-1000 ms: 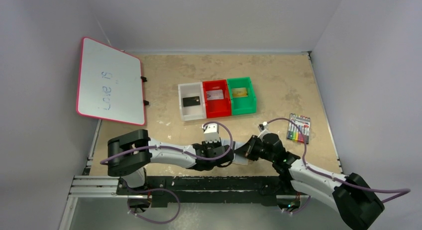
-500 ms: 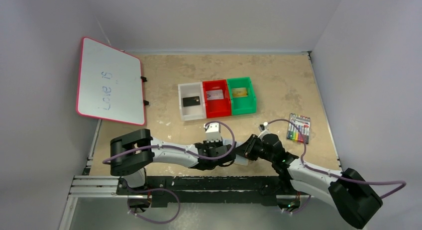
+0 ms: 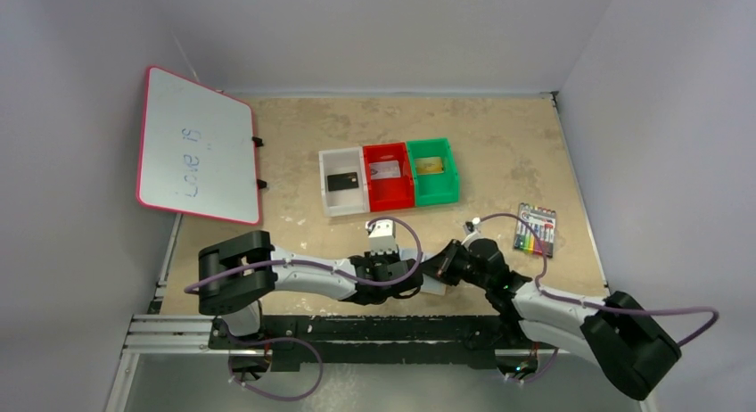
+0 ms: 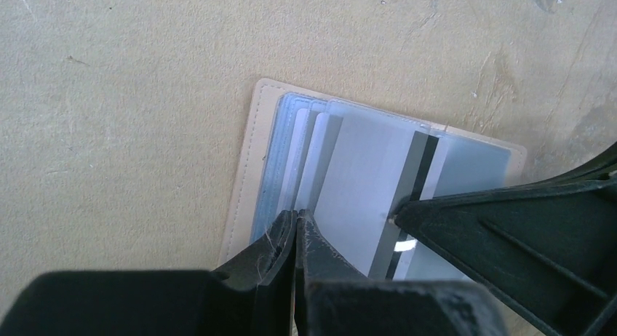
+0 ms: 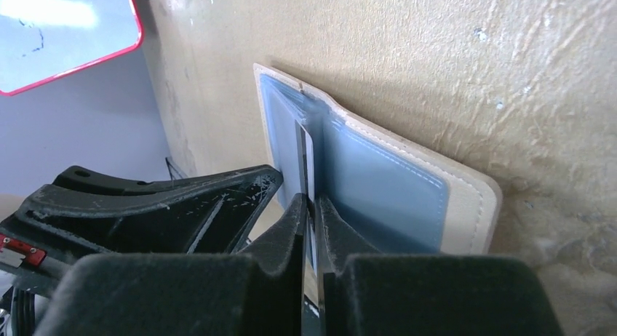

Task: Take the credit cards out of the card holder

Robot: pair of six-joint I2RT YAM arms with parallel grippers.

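Observation:
The card holder [image 4: 249, 161], tan-bordered with pale blue-grey panels, lies open on the table near the arm bases; in the top view only a pale sliver of it [image 3: 433, 288] shows. A pale credit card with a dark stripe [image 4: 364, 180] sticks partly out of a pocket. My right gripper [image 5: 311, 204] is shut on this card's thin edge [image 5: 301, 153]. My left gripper [image 4: 297, 218] is shut, its tips resting on the holder's left panel beside the card. Other credit cards lie in the bins: black [image 3: 341, 181], silvery [image 3: 384, 169], gold [image 3: 430, 166].
White [image 3: 326, 198], red [image 3: 389, 194] and green [image 3: 437, 193] bins stand in a row mid-table. A pink-framed whiteboard [image 3: 194, 149] leans at the far left. A pack of coloured markers [image 3: 536, 229] lies at the right. Both arms crowd the near edge.
The right arm's forearm and base link have swung a little to the left, and its gripper still sits beside the left gripper. The left arm has stayed in place.

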